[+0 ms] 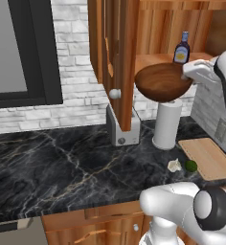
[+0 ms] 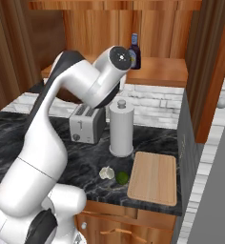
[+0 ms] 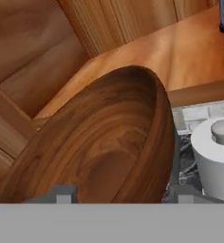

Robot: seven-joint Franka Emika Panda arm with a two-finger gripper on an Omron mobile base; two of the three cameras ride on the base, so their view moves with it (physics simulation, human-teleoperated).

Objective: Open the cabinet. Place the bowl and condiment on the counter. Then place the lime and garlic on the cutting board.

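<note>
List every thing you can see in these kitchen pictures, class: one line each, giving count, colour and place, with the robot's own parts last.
cabinet: one, reddish-brown, on the wall, door open.
bowl: one, dark brown, tilted in the air at the front of the cabinet shelf, gripped by its rim.
condiment: one, dark bottle with blue cap, on the cabinet shelf.
paper-towel roll: one, white, upright on the counter below the bowl.
toaster: one, silvery, on the counter left of the roll.
garlic: one, whitish, on the counter beside the lime.
lime: one, green, on the counter at the board's edge.
cutting board: one, light tan, on the counter, bare.
counter: one, black marble.
window: one, dark frame, left wall.
end effector: one, white, closed on the bowl.
</note>
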